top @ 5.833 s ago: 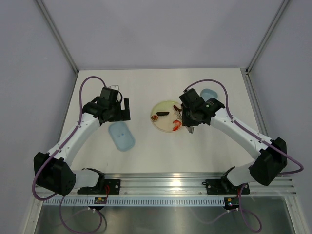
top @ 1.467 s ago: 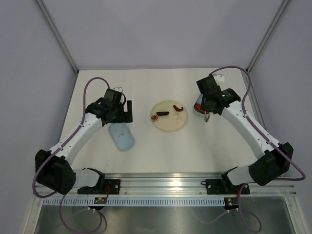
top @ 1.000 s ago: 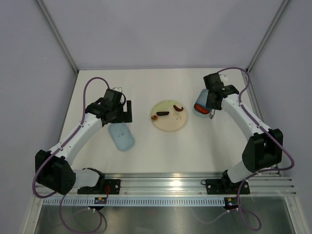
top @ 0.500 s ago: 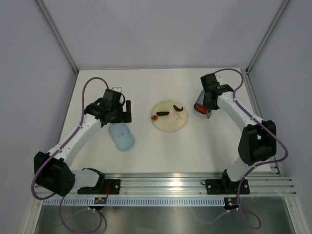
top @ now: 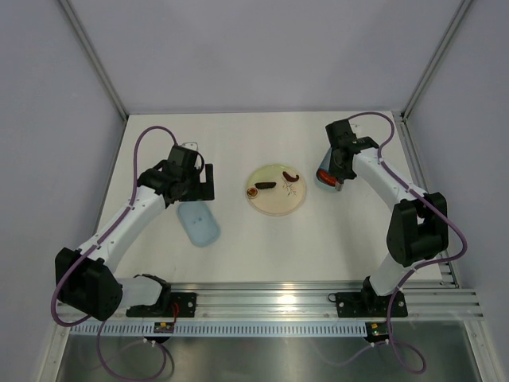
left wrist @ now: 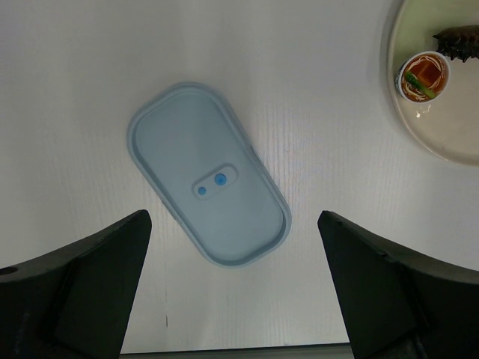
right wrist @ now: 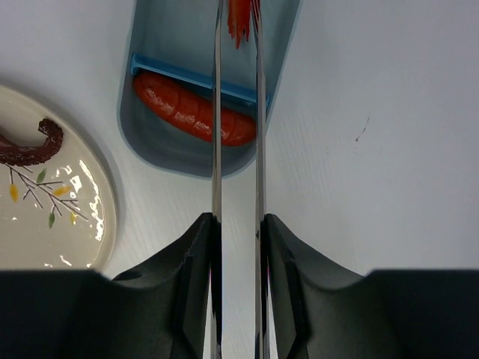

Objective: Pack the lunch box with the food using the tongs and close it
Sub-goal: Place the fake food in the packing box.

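My right gripper (right wrist: 238, 221) (top: 337, 164) is shut on the silver tongs (right wrist: 217, 149), which point over the pale-blue lunch box (right wrist: 161, 45) (top: 320, 180). A red sausage (right wrist: 193, 116) lies inside the box. Between the tong tips, at the frame's top edge, shows a red shrimp (right wrist: 241, 16); whether it is pinched I cannot tell. The box's blue lid (left wrist: 208, 174) (top: 199, 223) lies flat on the table, and my left gripper (left wrist: 233, 217) (top: 195, 183) hangs open above it. More food rests on the plate (top: 278, 204): a dark brown piece (top: 266, 185), a round one (top: 253, 191) and a curved reddish-brown one (top: 290, 176).
The round pale-yellow plate (right wrist: 45, 217) (left wrist: 441, 142) sits mid-table, just left of the lunch box. Grey enclosure walls and metal posts ring the white table, and the arm bases stand on a rail at the near edge.
The right arm carried the tongs from the plate to the lunch box and has since shifted slightly left over it. The left arm stayed in place.
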Action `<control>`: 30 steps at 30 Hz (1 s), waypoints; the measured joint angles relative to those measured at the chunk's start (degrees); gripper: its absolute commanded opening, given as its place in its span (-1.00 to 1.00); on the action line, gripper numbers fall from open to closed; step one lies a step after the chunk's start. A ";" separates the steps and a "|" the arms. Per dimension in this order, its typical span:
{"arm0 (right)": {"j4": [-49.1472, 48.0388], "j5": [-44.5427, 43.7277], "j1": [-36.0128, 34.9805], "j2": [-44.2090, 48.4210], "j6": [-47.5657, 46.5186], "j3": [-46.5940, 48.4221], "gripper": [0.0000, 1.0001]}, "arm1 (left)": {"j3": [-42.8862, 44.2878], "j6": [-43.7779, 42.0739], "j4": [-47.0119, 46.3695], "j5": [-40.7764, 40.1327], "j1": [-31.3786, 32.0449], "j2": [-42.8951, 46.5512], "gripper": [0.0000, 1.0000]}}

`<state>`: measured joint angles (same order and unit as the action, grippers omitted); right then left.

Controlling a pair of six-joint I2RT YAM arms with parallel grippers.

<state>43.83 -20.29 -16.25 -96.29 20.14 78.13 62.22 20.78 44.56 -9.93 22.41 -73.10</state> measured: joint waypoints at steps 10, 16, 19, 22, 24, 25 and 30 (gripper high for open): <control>-0.11 0.02 0.00 0.00 -0.07 0.31 -0.20 | 0.00 0.00 0.00 0.00 0.00 0.00 0.98; -0.07 0.02 0.00 0.00 -0.42 0.59 -0.04 | 0.00 0.00 0.00 0.00 0.00 0.00 0.98; -0.07 0.02 0.00 0.02 -0.52 1.16 -0.04 | 0.00 0.00 0.00 0.00 0.00 0.00 0.98; -0.09 0.02 0.00 0.02 -0.61 1.38 -0.06 | 0.00 0.00 0.00 0.00 0.00 0.00 0.98; -0.07 0.02 0.00 0.07 -0.70 1.38 -0.08 | 0.00 0.00 0.00 0.00 0.00 0.00 0.98; -0.07 0.02 0.00 0.11 -0.72 1.38 -0.11 | -0.02 0.00 0.00 0.00 0.00 0.00 0.98; 0.33 0.02 0.00 1.27 -0.90 1.53 -0.14 | 0.00 0.00 0.00 0.00 0.00 0.00 0.98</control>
<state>44.16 -20.27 -16.25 -95.02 19.25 79.66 62.22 20.78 44.56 -9.93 22.41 -73.10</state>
